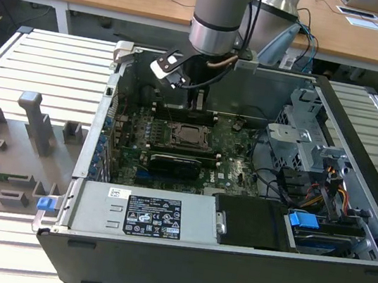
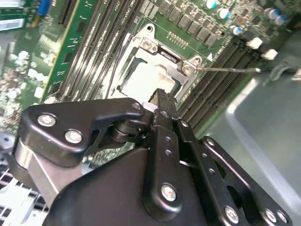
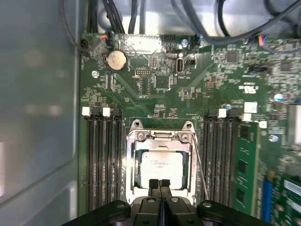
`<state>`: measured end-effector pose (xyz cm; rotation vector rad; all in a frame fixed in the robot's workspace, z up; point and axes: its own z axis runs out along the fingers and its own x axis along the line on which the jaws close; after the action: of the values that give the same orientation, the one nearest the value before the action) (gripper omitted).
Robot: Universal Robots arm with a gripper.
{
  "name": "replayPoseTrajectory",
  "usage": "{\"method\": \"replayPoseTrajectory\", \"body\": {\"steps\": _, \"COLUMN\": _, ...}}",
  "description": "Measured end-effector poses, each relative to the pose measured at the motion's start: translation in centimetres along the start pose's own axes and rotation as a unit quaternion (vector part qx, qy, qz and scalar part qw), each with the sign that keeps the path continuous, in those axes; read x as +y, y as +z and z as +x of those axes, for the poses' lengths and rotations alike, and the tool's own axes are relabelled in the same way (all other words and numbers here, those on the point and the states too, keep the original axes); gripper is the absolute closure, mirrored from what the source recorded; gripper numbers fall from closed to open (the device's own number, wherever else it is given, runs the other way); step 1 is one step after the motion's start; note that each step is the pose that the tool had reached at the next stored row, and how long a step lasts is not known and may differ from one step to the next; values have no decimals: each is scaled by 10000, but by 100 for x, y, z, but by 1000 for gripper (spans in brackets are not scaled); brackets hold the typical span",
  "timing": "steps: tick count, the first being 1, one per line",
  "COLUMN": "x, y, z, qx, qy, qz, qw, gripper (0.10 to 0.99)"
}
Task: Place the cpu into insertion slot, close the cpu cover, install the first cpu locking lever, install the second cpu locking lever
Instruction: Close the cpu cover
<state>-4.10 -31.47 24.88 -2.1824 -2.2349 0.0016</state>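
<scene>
Motherboard [image 3: 197, 101] beneath downward-pointing, closed hand [image 3: 159, 183]

Exterior view looks down; wrist views, seemingly close, share the cpu [image 3: 161, 165].

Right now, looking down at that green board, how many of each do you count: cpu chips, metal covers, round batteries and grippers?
cpu: 1
cover: 1
coin battery: 1
gripper: 1
Total: 4
</scene>
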Motion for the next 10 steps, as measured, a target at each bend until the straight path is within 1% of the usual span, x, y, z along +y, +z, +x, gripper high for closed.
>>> {"method": "replayPoseTrajectory", "body": {"steps": 1, "x": -1, "y": -49, "z": 1, "qx": 0, "qy": 0, "qz": 0, "qw": 10000, "gripper": 980}}
{"method": "replayPoseTrajectory", "body": {"steps": 2, "x": -1, "y": -63, "z": 1, "qx": 1, "qy": 0, "qz": 0, "qw": 10000, "gripper": 980}}
{"method": "replayPoseTrajectory", "body": {"steps": 10, "x": -1, "y": -67, "z": 1, "qx": 0, "qy": 0, "qz": 0, "qw": 10000, "gripper": 980}}
